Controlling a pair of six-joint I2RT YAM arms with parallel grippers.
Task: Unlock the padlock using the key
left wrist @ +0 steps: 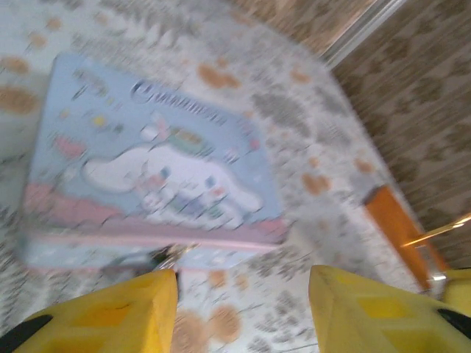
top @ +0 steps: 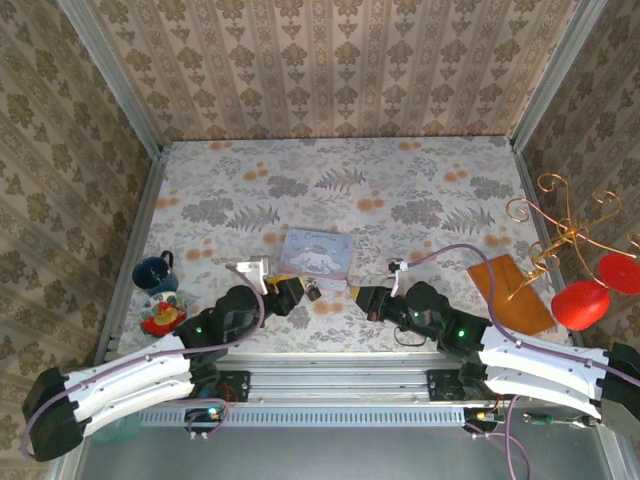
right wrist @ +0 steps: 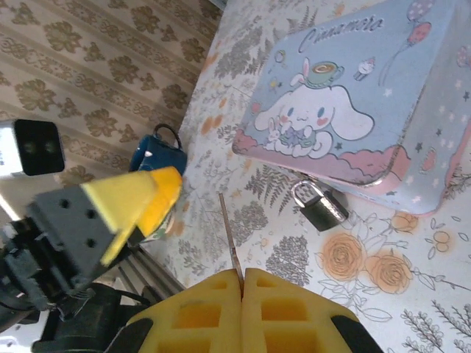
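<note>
The small dark padlock (right wrist: 320,204) lies flat on the floral table, its silver shackle touching the front edge of the pale blue picture tin (right wrist: 346,110). My right gripper (right wrist: 243,278) is shut on the slender key (right wrist: 229,235), whose blade sticks out forward, right of the padlock and apart from it. In the blurred left wrist view, my left gripper (left wrist: 243,309) is open with bare table between its yellow fingers (left wrist: 110,316). The padlock (left wrist: 158,259) shows as a dark smear just beyond the left finger. From above, both grippers (top: 290,297) (top: 362,297) flank the padlock (top: 314,292) in front of the tin (top: 317,252).
A blue mug (top: 153,273) and a small red ornament (top: 162,316) stand at the left edge. An orange-brown board (top: 510,292) lies at the right, beside a gold wire stand (top: 560,240) and red pieces (top: 582,303). Patterned walls close in the table.
</note>
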